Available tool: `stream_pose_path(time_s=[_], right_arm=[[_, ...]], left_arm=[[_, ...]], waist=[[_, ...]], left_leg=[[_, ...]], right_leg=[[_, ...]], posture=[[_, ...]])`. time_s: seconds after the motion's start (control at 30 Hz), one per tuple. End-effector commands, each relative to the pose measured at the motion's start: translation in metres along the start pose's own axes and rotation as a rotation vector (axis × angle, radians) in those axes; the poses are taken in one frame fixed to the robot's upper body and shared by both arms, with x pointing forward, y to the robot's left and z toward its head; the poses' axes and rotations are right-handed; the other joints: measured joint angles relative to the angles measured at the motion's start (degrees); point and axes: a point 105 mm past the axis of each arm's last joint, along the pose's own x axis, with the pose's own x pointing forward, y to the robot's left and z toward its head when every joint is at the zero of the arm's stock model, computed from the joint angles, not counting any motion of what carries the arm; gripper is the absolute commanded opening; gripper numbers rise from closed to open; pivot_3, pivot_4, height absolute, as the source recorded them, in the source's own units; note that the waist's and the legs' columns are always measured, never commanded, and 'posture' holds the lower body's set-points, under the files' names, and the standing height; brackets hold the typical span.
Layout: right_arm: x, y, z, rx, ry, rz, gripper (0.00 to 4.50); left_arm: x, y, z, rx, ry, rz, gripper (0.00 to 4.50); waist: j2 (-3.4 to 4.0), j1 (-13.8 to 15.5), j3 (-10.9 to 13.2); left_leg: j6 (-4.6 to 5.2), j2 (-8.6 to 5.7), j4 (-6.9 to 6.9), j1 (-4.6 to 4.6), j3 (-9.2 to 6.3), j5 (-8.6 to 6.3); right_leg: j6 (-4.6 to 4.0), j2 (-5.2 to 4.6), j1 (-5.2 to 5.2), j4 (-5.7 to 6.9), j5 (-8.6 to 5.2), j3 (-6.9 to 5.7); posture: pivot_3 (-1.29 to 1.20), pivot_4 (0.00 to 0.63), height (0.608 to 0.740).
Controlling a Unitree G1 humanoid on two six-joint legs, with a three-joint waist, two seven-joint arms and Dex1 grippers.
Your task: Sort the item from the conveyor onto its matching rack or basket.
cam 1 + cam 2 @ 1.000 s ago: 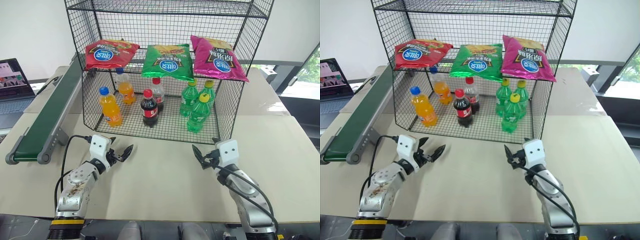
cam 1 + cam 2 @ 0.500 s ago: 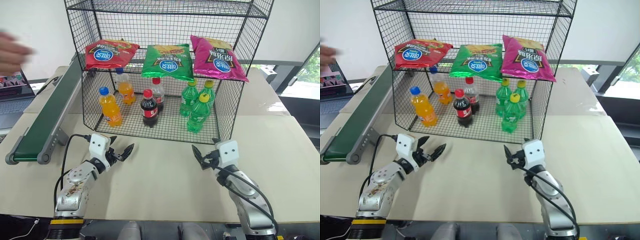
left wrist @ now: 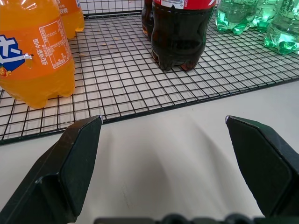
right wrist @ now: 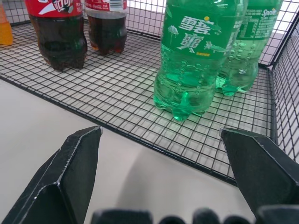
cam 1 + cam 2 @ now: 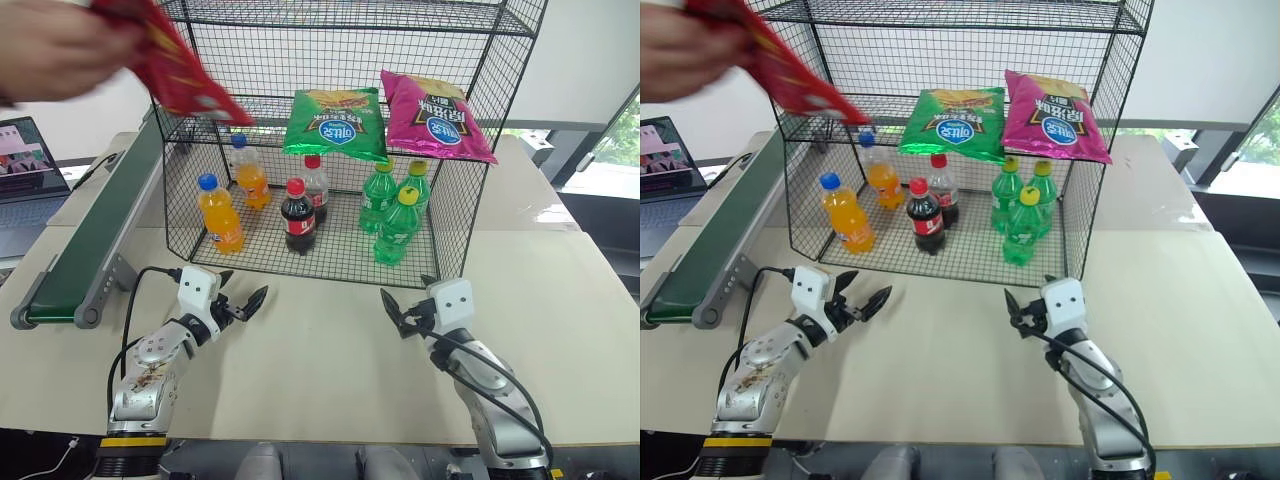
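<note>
A person's hand (image 5: 55, 50) at the upper left holds the red chip bag (image 5: 175, 65) in the air, tilted, in front of the left corner of the black wire rack (image 5: 330, 15). The dark green conveyor (image 5: 100, 230) runs along the left side of the table with nothing on its belt. My left gripper (image 5: 245, 290) hovers open and empty over the table in front of the rack. My right gripper (image 5: 405, 303) is also open and empty, near the rack's front right corner. In the wrist views, each gripper's fingers (image 3: 70, 163) (image 4: 70, 172) stand wide apart facing the rack's bottom tier.
A green chip bag (image 5: 335, 125) and a pink chip bag (image 5: 435, 115) lie on the rack's middle shelf. Orange soda (image 5: 220, 215), cola (image 5: 298, 215) and green bottles (image 5: 395, 215) stand on the bottom tier. A laptop (image 5: 25, 150) sits far left.
A person's hand came in from the left and lifted the red chip bag off the rack's middle shelf. Both grippers stayed where they were.
</note>
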Motion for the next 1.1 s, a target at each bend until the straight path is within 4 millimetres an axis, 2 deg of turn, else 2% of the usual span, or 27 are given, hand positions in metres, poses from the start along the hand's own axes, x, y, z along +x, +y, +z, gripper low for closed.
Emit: stream_pose_path(time_s=[0.03,0.87,1.1], right_arm=[[0.002,-0.002,0.011,-0.009,-0.042,-0.007,4.46],[0.005,0.004,0.011,-0.006,-0.043,0.021,4.46],[0.011,0.011,0.020,0.001,-0.068,0.089,4.46]], left_arm=[[-0.001,0.004,0.012,0.030,-0.040,0.011,4.50],[-0.012,0.012,0.015,0.025,-0.053,0.027,4.50],[-0.023,0.020,0.020,0.011,-0.059,0.031,4.50]], waist=[[0.00,0.0,0.0],[0.00,0.0,0.0],[0.00,-0.1,0.0]], left_leg=[[0.00,0.00,0.00,0.00,0.00,0.00],[0.00,0.00,0.00,0.00,0.00,0.00],[0.00,0.00,-0.01,0.01,0.00,0.00]], right_leg=[[0.00,0.00,0.00,0.00,0.00,0.00],[0.00,0.00,0.00,0.00,0.00,0.00],[0.00,0.00,-0.01,0.00,0.00,0.00]], posture=[[0.00,0.150,0.740],[0.00,0.150,0.740],[0.00,0.150,0.740]])
